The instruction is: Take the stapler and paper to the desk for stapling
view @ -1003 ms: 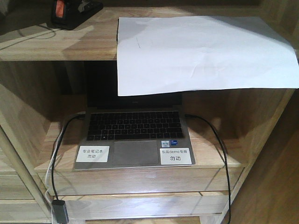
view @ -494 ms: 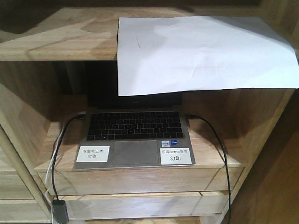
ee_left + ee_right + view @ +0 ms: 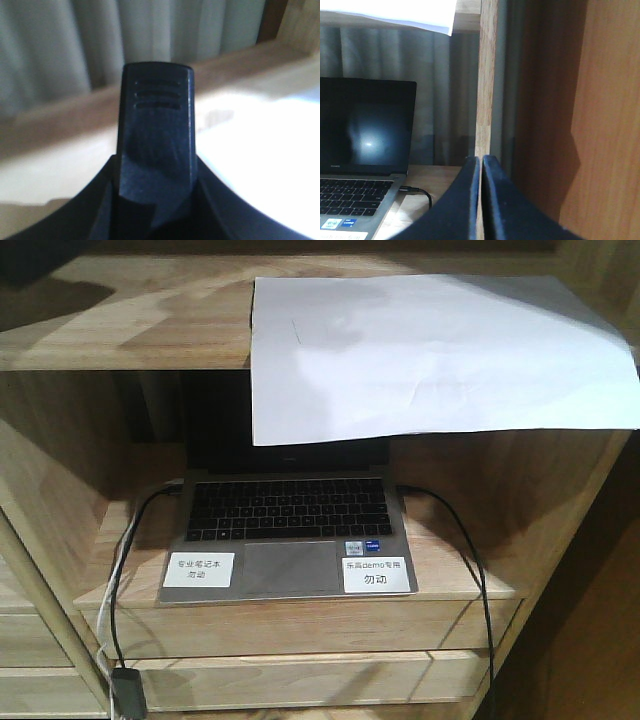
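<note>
Left fingers (image 3: 100, 210): clamped on a black moulded body with three grooves, standing up between them. I take it for the stapler (image 3: 156, 125). No orange patch or metal nose shows from this angle, so that's a judgement. Grip looks centred, part sits square to the camera, so it should carry without twisting.

Below and behind it there's a pale surface with a raised wooden rim, then curtain. Can't tell if that's the shelf top or the counter.

Right fingers (image 3: 470, 200): pressed together, nothing between them. They're out in front of the cabinet, pointing toward the shelf post (image 3: 487, 75). Parked there they're out of the left arm's way, I'd say.

Paper (image 3: 430, 350): flat on the top shelf board (image 3: 150, 320), right of centre. Its front strip hangs over the edge and covers the upper part of the laptop (image 3: 290, 530) screen. That overhang is the useful bit: a free edge to pinch from below and above rather than scraping a flat sheet.

Next, I reckon: the right side opens, rises to the hanging edge and pinches. Risk is creasing, or dragging the sheet crooked.
</note>
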Motion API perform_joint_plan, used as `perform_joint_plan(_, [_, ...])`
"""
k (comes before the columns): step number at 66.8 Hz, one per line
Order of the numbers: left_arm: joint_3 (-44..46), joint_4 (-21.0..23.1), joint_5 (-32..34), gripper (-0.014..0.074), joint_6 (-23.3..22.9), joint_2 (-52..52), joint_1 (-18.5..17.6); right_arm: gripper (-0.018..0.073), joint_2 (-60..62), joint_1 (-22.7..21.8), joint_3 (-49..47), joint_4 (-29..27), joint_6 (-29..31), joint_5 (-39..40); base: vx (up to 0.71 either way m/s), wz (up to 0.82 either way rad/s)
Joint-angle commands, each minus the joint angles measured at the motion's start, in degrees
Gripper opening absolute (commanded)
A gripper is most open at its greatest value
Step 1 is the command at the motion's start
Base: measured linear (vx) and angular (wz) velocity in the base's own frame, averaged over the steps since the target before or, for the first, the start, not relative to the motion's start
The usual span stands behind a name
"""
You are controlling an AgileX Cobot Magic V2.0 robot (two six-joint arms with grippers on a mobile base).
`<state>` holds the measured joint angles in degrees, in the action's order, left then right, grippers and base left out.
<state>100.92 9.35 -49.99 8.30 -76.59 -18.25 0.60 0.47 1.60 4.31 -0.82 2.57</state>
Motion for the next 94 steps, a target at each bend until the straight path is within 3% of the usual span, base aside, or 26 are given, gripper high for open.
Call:
perform_joint_plan(1, [-6.48,1.1,9.55,-0.0007,1.54,7.87,-0.15,-0.0009,0.89,-0.41,0.22,0.08,0.07,4.39,0.0,0.0])
perform_joint_plan(32, [-40.66,3.42,13.39,-0.0007,6.52,31.95,-0.15,-0.0009,0.89,-0.41,0.22,0.08,0.07,4.39,0.0,0.0])
perform_joint_plan(51, [-59.48,8.62,20.06,-0.0007,10.21,46.26,-0.15,-0.0009,0.89,-0.41,0.22,0.08,0.07,4.39,0.0,0.0])
perform_joint_plan(62, [-68.61,9.17,21.12,-0.0007,10.23,53.13,-0.15,-0.0009,0.89,-0.41,0.22,0.08,0.07,4.39,0.0,0.0])
perform_joint_plan(76, [-75.63,8.98,20.96,-0.0007,10.27,57.77,-0.15,-0.0009,0.89,-0.41,0.22,0.08,0.07,4.39,0.0,0.0])
perform_joint_plan(94, [-75.83,8.98,19.54,-0.0007,10.21,57.59,-0.15,-0.0009,0.83,-0.41,0.22,0.08,0.07,4.39,0.0,0.0])
